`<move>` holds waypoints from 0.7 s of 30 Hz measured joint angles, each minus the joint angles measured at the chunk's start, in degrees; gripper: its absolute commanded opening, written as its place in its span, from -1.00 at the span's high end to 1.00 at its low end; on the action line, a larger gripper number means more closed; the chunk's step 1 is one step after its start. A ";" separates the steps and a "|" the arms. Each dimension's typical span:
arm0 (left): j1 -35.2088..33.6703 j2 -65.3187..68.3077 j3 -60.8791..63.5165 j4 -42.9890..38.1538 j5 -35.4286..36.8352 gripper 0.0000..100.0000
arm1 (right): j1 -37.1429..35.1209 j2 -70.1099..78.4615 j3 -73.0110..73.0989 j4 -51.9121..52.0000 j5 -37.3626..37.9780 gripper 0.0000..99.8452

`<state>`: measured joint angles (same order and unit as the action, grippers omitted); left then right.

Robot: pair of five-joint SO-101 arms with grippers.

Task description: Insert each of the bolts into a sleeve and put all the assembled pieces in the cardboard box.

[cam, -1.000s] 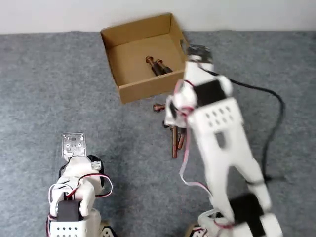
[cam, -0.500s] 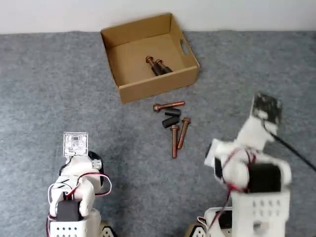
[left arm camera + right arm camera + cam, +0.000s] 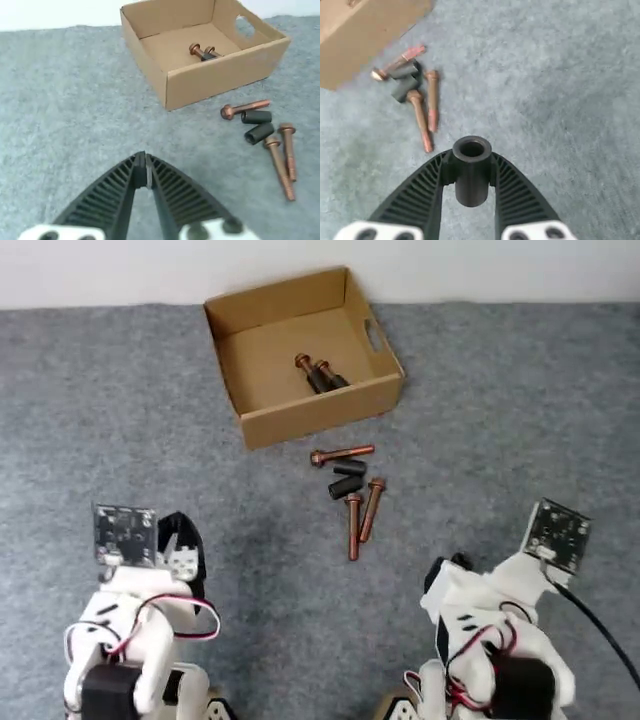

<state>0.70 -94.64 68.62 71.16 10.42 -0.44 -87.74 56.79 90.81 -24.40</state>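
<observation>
Right wrist view: sleeve (image 3: 471, 176) bore faces camera.

Three copper-coloured metal bolts (image 3: 342, 453) (image 3: 353, 527) (image 3: 371, 508) and two black cylindrical sleeves (image 3: 349, 469) (image 3: 344, 486) are lying loose, with a third sleeve (image 3: 471, 189) sitting in the right gripper (image 3: 471, 162). Two sleeved bolts (image 3: 310, 371) (image 3: 331, 375) are lying in one brown cardboard box (image 3: 320, 420).

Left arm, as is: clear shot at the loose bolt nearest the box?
Probably yes. Only bare carpet lies between the left hand and that bolt, and the hand is empty, though shut, so it would have to open first.
</observation>
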 measured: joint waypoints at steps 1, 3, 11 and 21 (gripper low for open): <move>0.00 3.16 -2.02 0.00 0.97 0.99 | -0.09 -1.05 1.76 0.00 0.00 0.98; 0.53 10.73 -6.59 0.00 3.08 0.99 | -0.35 -1.67 2.55 -0.44 0.00 0.98; 10.37 42.29 -25.05 3.96 12.92 0.99 | -0.44 -7.56 4.66 -0.97 0.00 0.98; 19.96 63.56 -36.48 3.96 17.58 0.77 | -0.44 -14.07 5.36 -1.05 0.00 0.98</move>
<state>20.66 -31.08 32.13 75.12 28.00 -0.88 -101.80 62.15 89.76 -24.40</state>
